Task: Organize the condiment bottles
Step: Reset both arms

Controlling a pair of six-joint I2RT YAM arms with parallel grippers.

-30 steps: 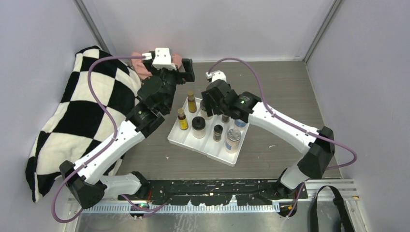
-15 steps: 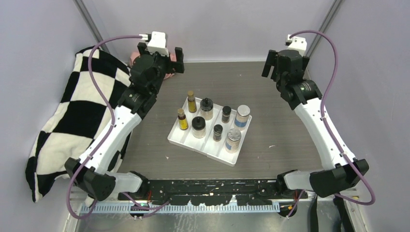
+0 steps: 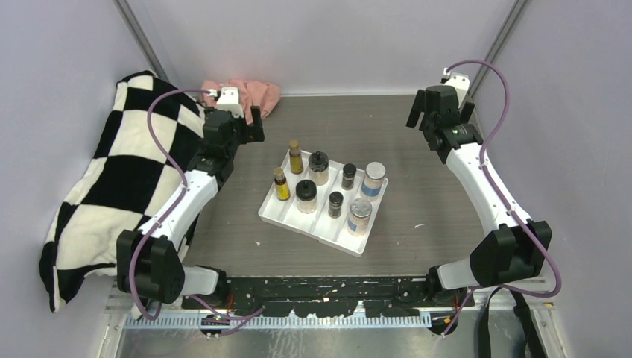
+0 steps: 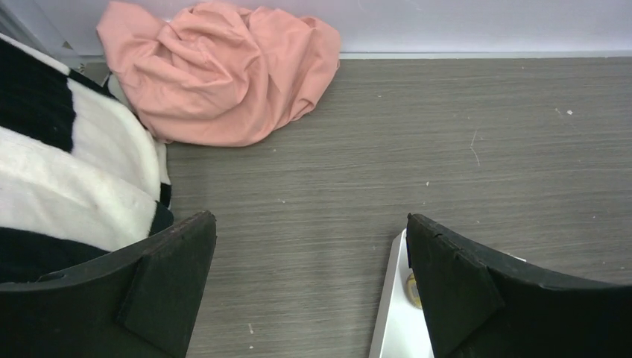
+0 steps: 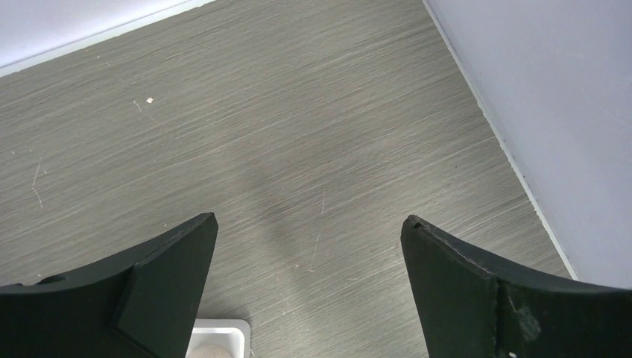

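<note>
White tray (image 3: 314, 228) is occupied by eight upright condiment bottles (image 3: 306, 195); left gripper (image 4: 309, 231) and right gripper (image 5: 307, 222) are shown spread open, empty.

The tabletop (image 3: 417, 134) is a grey-brown board with a fine wood grain, marked by thin scratches and a few pale specks, and closed in by pale walls at the left, back and right. Three things lie directly on it. A white tray (image 3: 328, 233) sits near the middle, turned at an angle to the edges; the wrist views each catch one corner of it. A black-and-white checkered blanket (image 3: 112, 179) is heaped along the left side against the wall. A crumpled pink cloth (image 3: 242, 93) lies in the far left corner, against the back wall and touching the blanket. The tray stands well apart from both fabrics.
</note>
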